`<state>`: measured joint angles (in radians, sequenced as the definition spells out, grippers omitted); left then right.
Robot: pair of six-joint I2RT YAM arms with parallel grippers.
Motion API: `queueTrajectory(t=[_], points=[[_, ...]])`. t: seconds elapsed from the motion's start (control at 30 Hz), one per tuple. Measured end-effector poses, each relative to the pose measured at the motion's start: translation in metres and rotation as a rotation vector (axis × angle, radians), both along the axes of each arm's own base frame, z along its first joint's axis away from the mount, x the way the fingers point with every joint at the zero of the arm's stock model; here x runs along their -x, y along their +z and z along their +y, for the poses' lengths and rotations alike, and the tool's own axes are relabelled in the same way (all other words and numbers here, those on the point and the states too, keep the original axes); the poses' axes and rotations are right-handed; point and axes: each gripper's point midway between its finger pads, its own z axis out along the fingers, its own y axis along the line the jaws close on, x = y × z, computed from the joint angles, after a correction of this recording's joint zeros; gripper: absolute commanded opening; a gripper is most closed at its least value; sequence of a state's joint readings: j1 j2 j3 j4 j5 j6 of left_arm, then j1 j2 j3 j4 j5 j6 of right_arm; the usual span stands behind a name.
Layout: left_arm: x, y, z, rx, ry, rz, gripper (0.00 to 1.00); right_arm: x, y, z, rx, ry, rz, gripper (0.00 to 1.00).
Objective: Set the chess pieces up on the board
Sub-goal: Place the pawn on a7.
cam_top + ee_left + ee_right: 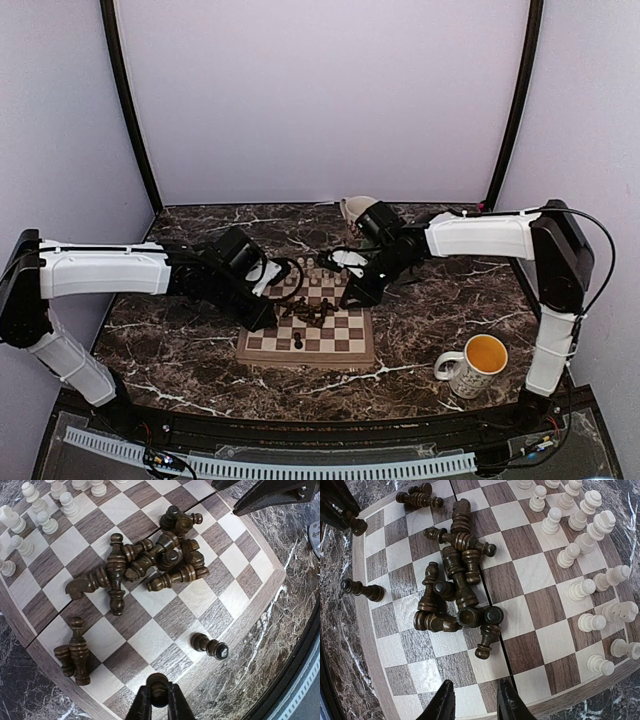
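Note:
The wooden checkered board [355,347] lies mid-table. A heap of dark chess pieces [457,590] is toppled at its centre. Cream-white pieces [590,570] stand in rows along the far side. One dark pawn [210,646] stands near the board's edge, and two dark pieces [75,652] lie side by side at the board's left edge. My left gripper [159,690] is shut on a dark pawn [158,681], held over an edge square at the board's near left [262,318]. My right gripper [475,702] hangs open over the board's right edge, beside the heap, with nothing between its fingers.
A white mug [475,365] with an orange-yellow inside stands on the marble right of the board. A pale rounded object [355,207] sits at the back behind the right arm. Purple walls enclose the table on three sides.

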<state>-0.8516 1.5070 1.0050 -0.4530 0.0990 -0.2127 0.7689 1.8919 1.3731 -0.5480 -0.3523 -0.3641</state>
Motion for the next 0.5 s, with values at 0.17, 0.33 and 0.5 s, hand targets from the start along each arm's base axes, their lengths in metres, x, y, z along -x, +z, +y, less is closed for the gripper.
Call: queueTrajectory(t=[0.17, 0.33, 0.5], points=[[0.004, -0.005, -0.013, -0.007, -0.037, 0.0, 0.1, 0.004, 0.0, -0.006, -0.01, -0.001, 0.0, 0.3], [-0.011, -0.003, -0.045, 0.009, -0.086, -0.021, 0.1, -0.001, 0.006, -0.022, -0.031, -0.034, -0.004, 0.3], [-0.02, 0.002, -0.081, 0.045, -0.159, -0.046, 0.11, -0.014, 0.017, -0.035, -0.065, -0.076, -0.029, 0.3]])
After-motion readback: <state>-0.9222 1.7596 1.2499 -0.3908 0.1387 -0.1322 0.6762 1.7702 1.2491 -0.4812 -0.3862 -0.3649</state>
